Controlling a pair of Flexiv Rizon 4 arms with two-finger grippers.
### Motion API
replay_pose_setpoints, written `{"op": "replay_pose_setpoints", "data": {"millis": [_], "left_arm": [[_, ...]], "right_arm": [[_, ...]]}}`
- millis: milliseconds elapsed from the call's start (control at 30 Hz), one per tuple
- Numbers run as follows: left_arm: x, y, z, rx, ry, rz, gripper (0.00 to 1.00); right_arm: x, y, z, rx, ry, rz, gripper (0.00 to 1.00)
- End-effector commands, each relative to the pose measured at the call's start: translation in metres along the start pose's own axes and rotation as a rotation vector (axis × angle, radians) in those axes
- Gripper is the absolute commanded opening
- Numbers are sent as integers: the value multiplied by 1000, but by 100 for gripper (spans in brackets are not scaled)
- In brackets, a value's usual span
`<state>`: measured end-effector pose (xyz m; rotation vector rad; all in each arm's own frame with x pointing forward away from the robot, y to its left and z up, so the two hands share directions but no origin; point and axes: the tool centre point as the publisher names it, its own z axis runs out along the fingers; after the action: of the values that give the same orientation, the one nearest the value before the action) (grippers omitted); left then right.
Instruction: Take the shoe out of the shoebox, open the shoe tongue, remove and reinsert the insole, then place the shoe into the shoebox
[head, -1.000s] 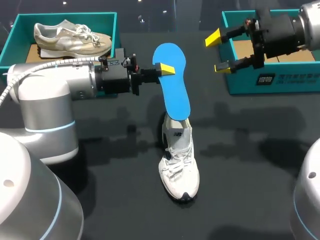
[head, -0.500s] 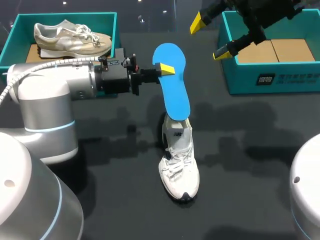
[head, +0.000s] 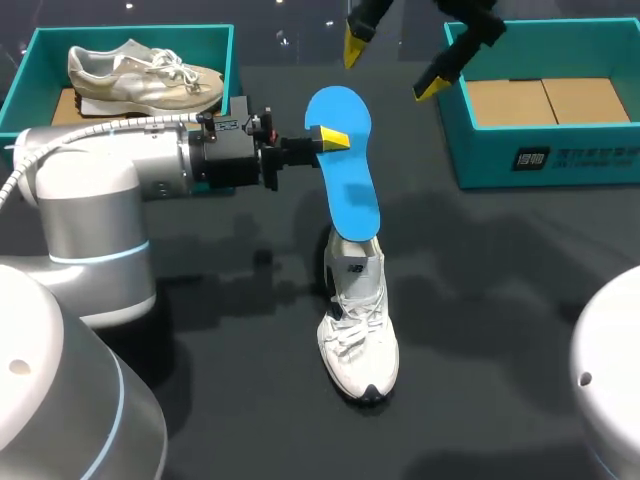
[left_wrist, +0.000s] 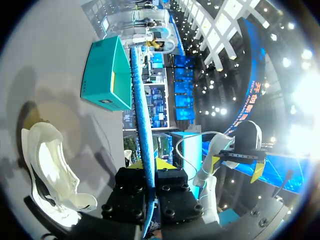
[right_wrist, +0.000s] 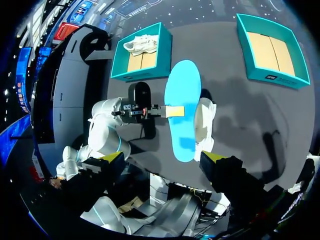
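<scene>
Left claw (head: 335, 138) pinches the blue insole (head: 352, 185) (standing over the white shoe (head: 358, 335)).

Head looks down from behind, right wrist from high overhead, left wrist close along the insole (left_wrist: 141, 125).

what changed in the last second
The right gripper swung up and away from the right shoebox, toward the table's middle, staying open and empty. The left gripper stayed shut on the blue insole, held upright over the white shoe. The shoe, both boxes and the beige shoe did not move.
</scene>
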<state>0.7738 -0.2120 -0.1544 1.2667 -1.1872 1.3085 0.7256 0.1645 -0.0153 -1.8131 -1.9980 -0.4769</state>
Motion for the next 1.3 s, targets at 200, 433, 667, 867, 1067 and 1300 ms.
{"op": "replay_pose_setpoints", "data": {"millis": [200,433,667,867,1067,1300], "left_arm": [[-1,0,1,2,2,0,0],[-1,0,1,2,2,0,0],[-1,0,1,2,2,0,0],[-1,0,1,2,2,0,0],[-1,0,1,2,2,0,0],[-1,0,1,2,2,0,0]], "right_arm": [[30,9,11,8,-434,-3,100],[47,7,14,20,-565,-10,100],[53,8,21,23,-640,-10,100],[56,6,29,5,-680,-2,100],[57,4,36,-11,-698,6,100],[57,6,30,-24,-643,4,100]]}}
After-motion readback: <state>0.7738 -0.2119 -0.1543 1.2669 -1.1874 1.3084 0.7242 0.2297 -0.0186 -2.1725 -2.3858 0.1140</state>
